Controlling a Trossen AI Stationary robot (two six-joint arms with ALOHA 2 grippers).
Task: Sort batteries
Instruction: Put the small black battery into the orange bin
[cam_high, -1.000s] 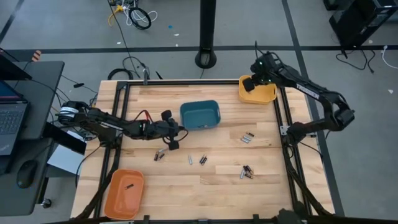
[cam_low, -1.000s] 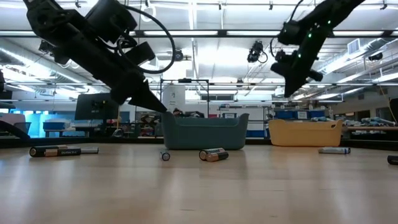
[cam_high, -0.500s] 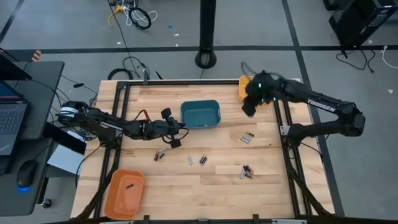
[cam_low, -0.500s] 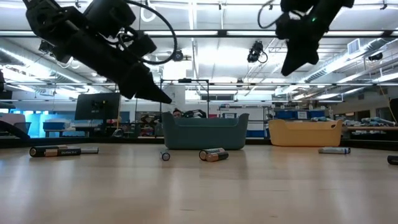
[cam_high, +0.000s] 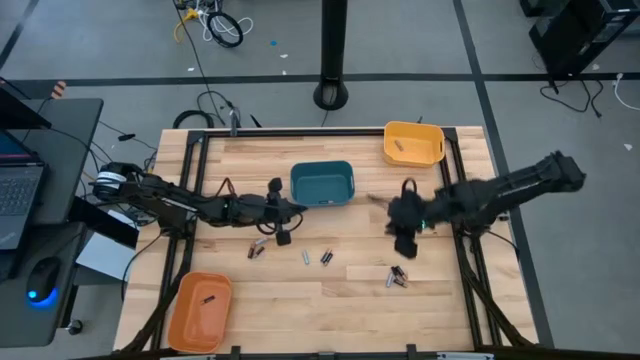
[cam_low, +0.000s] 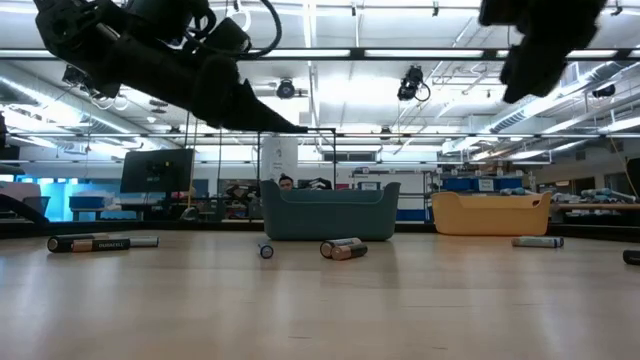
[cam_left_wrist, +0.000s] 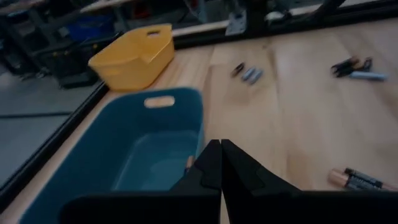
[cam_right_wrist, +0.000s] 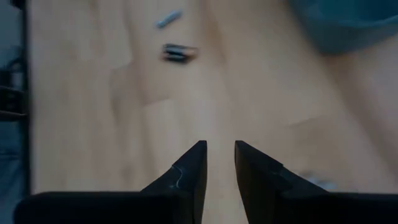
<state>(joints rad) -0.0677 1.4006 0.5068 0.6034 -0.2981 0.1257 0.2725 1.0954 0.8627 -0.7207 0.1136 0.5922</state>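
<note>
Batteries lie scattered on the wooden table: one pair (cam_high: 325, 257), another group (cam_high: 397, 277), and one (cam_high: 257, 248) near my left arm. My left gripper (cam_high: 291, 207) is shut with nothing between its fingers, hovering at the near left corner of the teal bin (cam_high: 322, 184); in its wrist view the tips (cam_left_wrist: 221, 163) meet over the bin's rim (cam_left_wrist: 200, 124). My right gripper (cam_high: 405, 238) hangs open above the table's right half; its wrist view shows bare wood between the fingers (cam_right_wrist: 221, 155) and batteries (cam_right_wrist: 179, 52) farther off.
A yellow bin (cam_high: 413, 143) with one battery (cam_high: 398, 146) stands at the far right corner. An orange bin (cam_high: 200, 310) with one battery (cam_high: 208, 298) sits at the near left. Black frame rails (cam_high: 458, 200) edge the table.
My right gripper has swung from over the yellow bin toward the table's near edge and now hangs above the right half of the table, turning as it went. My left gripper has tipped up toward level, so its tip has risen beside the teal bin.
</note>
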